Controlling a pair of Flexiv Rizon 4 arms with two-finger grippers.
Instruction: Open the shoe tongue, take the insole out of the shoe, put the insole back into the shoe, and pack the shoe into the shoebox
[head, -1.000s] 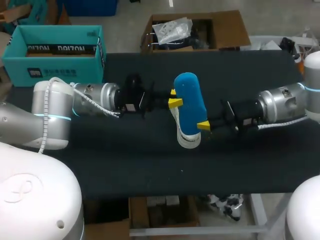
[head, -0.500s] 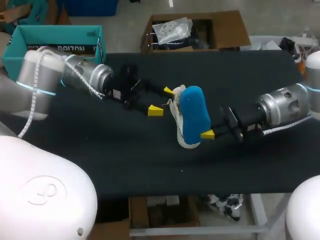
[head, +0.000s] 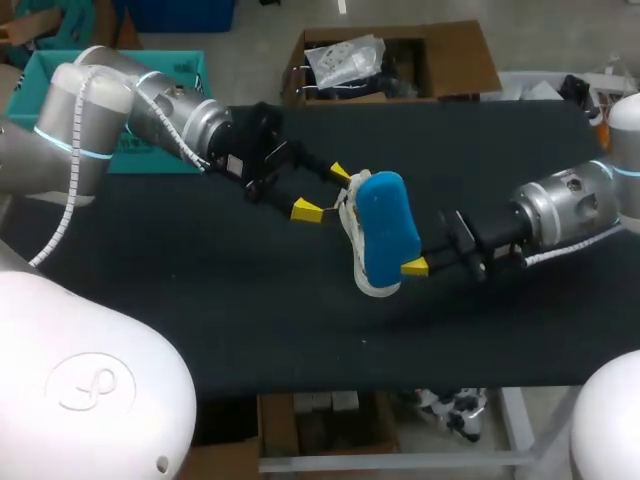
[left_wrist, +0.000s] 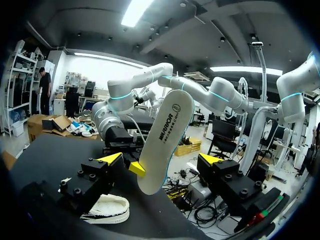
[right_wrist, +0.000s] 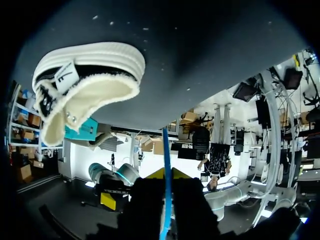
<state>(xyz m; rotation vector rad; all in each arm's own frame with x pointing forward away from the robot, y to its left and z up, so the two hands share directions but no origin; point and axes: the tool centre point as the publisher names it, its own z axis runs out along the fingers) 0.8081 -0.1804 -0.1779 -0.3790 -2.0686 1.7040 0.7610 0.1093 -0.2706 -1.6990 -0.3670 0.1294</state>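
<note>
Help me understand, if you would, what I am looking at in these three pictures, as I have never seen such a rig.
These are two robot arms at a black table. The head view looks down from above and behind: the left arm comes in from the left, the right arm from the right. The other two pictures come from fisheye cameras on each arm's wrist, looking out along its yellow-tipped jaws. On the table lies a white and black shoe. The right arm's jaws are shut on the shoe's insole, blue on top and pale underneath, held above the shoe. The left arm's jaws stand open close to the insole, holding nothing. The teal shoebox stands on the table's far left corner.
</note>
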